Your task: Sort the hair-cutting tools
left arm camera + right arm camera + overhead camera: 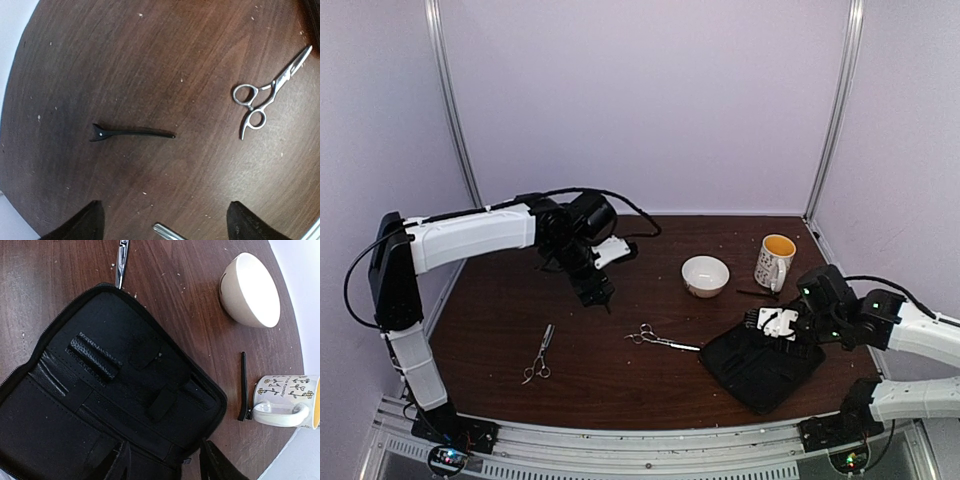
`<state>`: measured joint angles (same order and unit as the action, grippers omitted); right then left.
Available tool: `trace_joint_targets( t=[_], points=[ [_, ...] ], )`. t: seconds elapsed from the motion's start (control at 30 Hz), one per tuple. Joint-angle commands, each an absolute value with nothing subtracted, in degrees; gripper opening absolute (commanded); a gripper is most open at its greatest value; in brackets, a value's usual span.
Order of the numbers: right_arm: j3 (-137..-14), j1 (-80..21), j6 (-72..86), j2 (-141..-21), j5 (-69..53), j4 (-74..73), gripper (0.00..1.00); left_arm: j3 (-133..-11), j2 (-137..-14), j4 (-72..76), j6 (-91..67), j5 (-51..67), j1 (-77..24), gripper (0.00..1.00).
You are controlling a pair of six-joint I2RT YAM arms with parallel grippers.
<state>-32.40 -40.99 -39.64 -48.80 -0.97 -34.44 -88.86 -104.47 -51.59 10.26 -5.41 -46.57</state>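
Two silver scissors lie on the brown table, one pair (538, 354) at the front left and one pair (660, 339) in the middle. My left gripper (599, 296) hangs open above the table. In its wrist view a thin black clip (132, 133) lies ahead of the fingers, with scissors (265, 97) to the right. A silver scissor tip (167, 232) shows on the wood low between the fingertips. My right gripper (763, 322) is open over the far edge of the open black case (115, 390), holding nothing. A second black clip (243, 385) lies beside the mug.
A white bowl (705, 275) and a flowered mug (775, 261) stand at the back right. The open case (760, 367) takes up the front right of the table (620, 390). Purple walls close in the sides and the back.
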Motion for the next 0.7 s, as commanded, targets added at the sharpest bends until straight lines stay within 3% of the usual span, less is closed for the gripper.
trace_joint_targets(
  t=[0.0,0.07,0.27,0.67],
  points=[
    [-32.9,-40.8,-39.1,-48.9,-3.8,-36.2,0.48,-89.8,-106.8,-51.7,13.5,-5.0,-48.5,0.75],
    [-33.2,-40.9,-39.2,-48.7,-4.3,-36.6,0.48,-89.8,-108.1,-51.1,16.0,-4.1,-50.4,0.66],
    [-32.6,-40.9,-39.3,-47.9,-3.6,-36.5,0.48,-90.7,-112.1,-50.3,22.1,1.2,-53.1,0.54],
    [-32.6,-41.1,-39.3,-48.4,-2.0,-36.0,0.48,-91.2,-118.0,-42.2,25.7,5.6,-53.1,0.45]
  ],
)
